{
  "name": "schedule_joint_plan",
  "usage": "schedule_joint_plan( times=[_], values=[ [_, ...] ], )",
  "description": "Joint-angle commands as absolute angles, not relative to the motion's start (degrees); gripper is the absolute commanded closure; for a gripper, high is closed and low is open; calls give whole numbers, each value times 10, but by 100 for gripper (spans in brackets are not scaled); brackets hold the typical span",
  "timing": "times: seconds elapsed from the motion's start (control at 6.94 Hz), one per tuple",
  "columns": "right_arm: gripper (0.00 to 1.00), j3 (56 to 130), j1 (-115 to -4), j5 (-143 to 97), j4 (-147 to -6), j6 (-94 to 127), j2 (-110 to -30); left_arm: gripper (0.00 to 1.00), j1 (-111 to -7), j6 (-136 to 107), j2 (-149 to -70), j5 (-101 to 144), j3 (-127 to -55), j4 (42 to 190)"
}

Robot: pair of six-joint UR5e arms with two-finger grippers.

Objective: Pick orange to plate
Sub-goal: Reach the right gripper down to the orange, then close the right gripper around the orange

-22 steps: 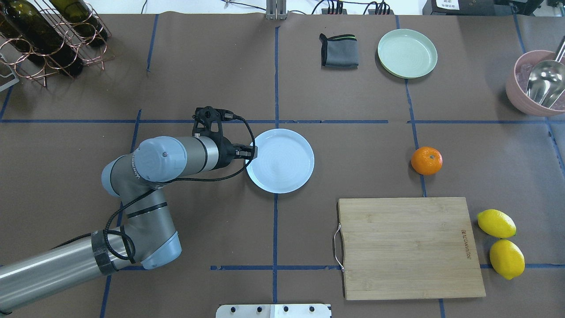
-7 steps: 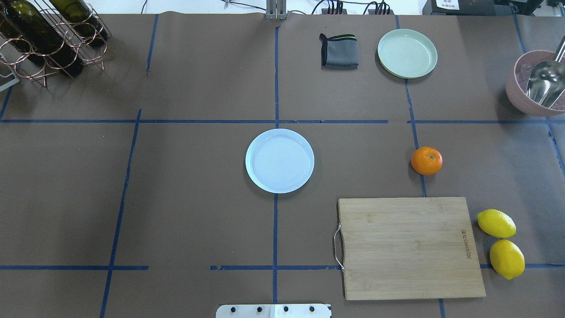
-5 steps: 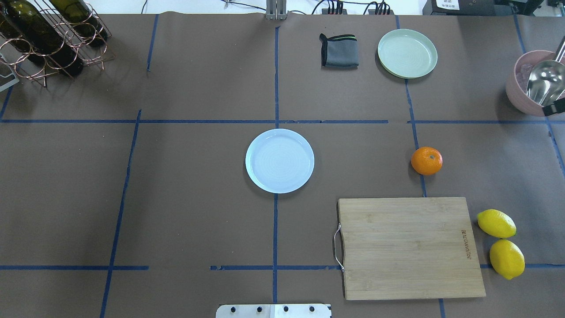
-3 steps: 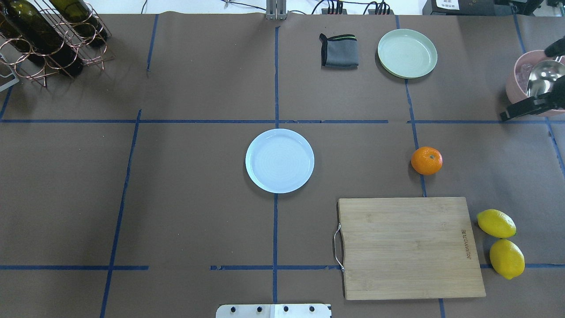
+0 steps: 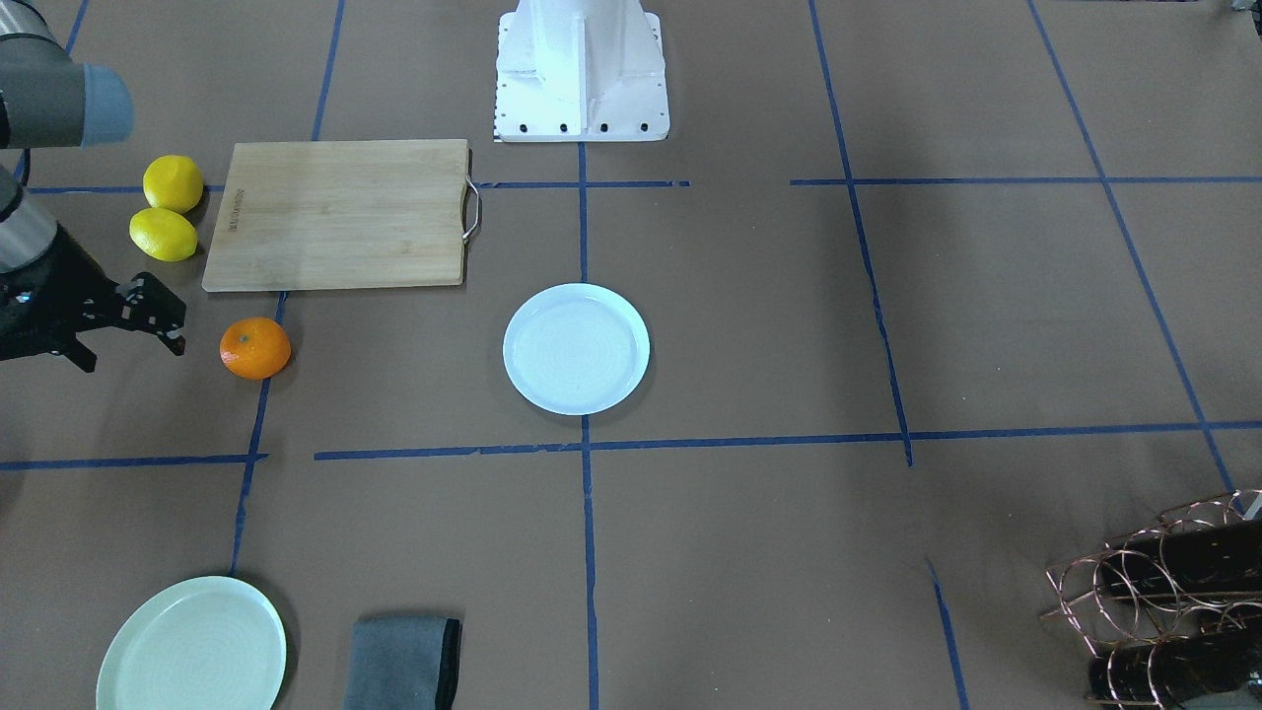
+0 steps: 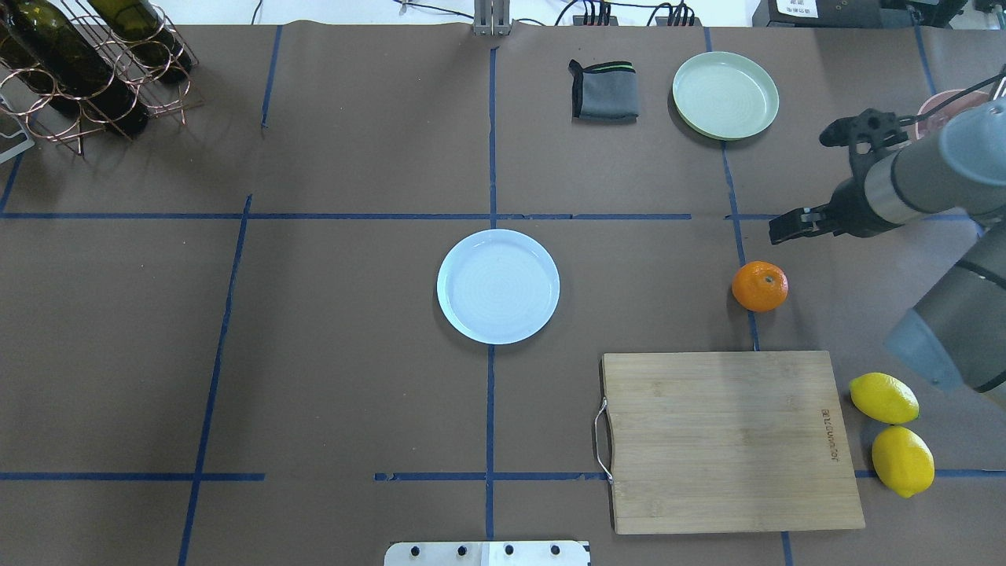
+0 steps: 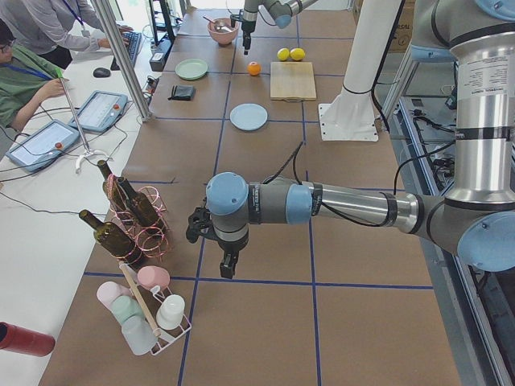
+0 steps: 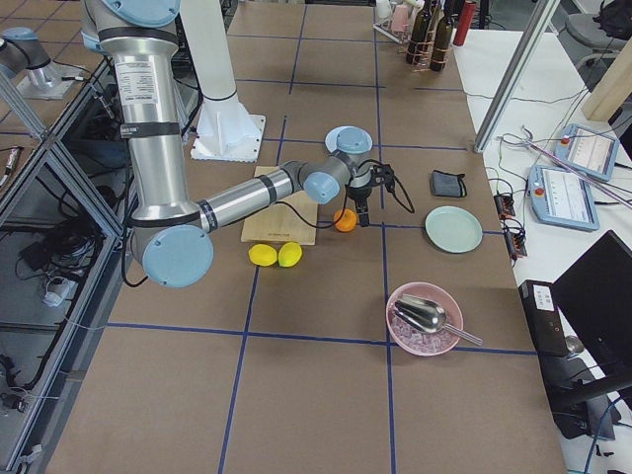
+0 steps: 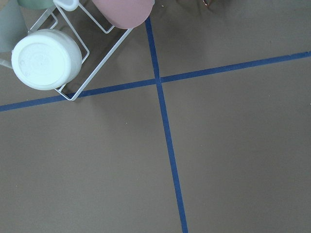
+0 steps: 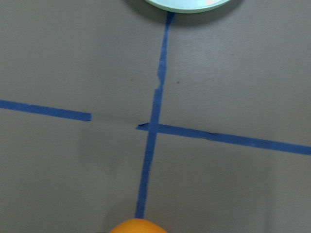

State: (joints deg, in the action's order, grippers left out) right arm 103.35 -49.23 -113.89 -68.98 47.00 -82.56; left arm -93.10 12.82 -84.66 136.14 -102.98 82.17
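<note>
Jaws on left gripper (image 7: 228,269) and right gripper (image 6: 780,228): cannot tell their spread. Cutting board (image 6: 723,440) stamp illegible. Orange (image 6: 759,286): round, dimpled, 1 dark stem spot.

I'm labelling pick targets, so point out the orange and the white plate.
orange (image 6: 759,286): overhead exterior view, centre of its skin.
white plate (image 6: 498,286): overhead exterior view, bare middle of the dish.

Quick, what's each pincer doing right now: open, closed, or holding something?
Left pincer: cannot tell.
Right pincer: open, holding nothing.
</note>
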Motion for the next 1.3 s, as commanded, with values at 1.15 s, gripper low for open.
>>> schedule_joint_plan(
  times=[1.15],
  values=[
    [0,1006,-391,-1034,-695,512,-829,0,-932,128,-840,1362,-1036,823]
  ],
)
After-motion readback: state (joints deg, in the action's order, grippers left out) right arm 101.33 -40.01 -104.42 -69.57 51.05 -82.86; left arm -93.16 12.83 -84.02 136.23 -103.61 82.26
